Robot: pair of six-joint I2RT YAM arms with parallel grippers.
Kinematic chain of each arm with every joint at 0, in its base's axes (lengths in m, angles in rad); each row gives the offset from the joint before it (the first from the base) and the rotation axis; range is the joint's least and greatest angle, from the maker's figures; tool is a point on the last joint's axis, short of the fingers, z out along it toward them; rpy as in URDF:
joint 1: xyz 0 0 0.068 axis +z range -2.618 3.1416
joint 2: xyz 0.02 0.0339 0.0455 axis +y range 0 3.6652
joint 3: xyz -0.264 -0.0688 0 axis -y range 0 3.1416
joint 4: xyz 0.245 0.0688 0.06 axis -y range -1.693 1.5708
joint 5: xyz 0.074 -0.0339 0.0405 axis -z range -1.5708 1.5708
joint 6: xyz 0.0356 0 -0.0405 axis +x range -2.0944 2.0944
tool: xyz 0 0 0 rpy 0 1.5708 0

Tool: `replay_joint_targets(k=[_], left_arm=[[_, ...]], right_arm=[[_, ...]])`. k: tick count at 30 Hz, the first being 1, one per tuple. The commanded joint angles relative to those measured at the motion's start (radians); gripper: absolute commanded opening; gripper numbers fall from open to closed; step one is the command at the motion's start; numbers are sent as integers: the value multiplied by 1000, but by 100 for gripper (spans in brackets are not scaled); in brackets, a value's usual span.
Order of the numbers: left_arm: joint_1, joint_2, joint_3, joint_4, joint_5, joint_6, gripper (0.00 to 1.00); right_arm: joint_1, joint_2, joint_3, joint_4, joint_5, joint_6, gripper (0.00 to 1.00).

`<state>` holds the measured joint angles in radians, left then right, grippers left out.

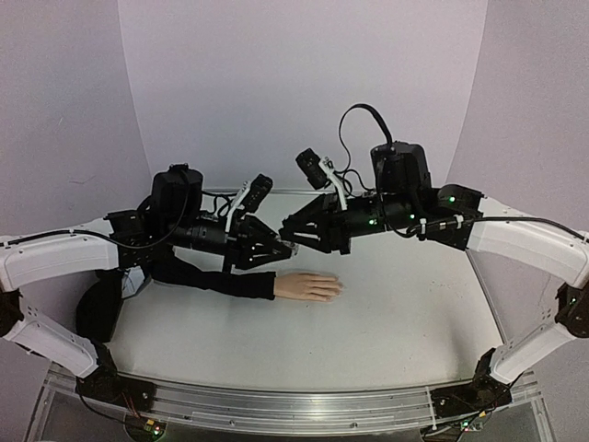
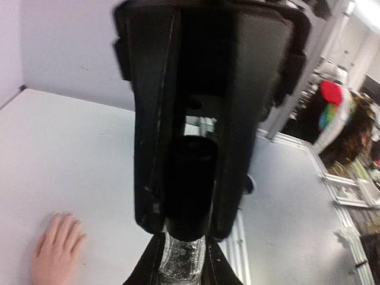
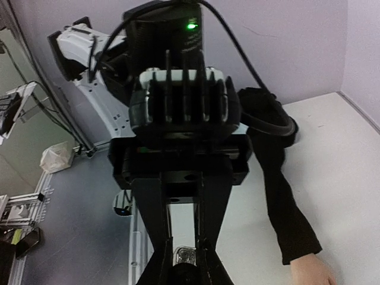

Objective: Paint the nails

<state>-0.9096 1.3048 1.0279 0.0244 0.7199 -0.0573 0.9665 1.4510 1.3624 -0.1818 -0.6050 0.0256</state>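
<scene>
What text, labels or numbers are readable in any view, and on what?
None readable.
The polish bottle: no legible label.
Its dark cap, mannequin hand, black sleeve: no print visible.
Background clutter in both wrist views: too blurred.

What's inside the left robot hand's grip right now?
The left hand holds a glittery bottle. Its dark cap is gripped by the right hand, which covers the bottle's neck; any brush is hidden.

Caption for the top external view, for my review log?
Left tool and right tool meet at the polish bottle near the mannequin hand lying on the table.
</scene>
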Motion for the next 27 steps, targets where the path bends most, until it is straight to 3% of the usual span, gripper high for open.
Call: replay_joint_targets(k=[1, 3, 7, 16, 27], left_arm=[[14, -7, 45, 52, -410, 17, 0], [12, 16, 61, 39, -473, 21, 0], [-4, 35, 59, 67, -536, 7, 0], [-24, 46, 42, 169, -681, -60, 0], [-38, 83, 65, 170, -684, -61, 0]], right_arm=[[-4, -37, -36, 12, 351, 101, 54], [-5, -41, -32, 10, 468, 167, 59], [-4, -40, -17, 6, 560, 300, 67], [42, 64, 147, -82, 755, 490, 56], [67, 222, 330, -163, 737, 483, 48]])
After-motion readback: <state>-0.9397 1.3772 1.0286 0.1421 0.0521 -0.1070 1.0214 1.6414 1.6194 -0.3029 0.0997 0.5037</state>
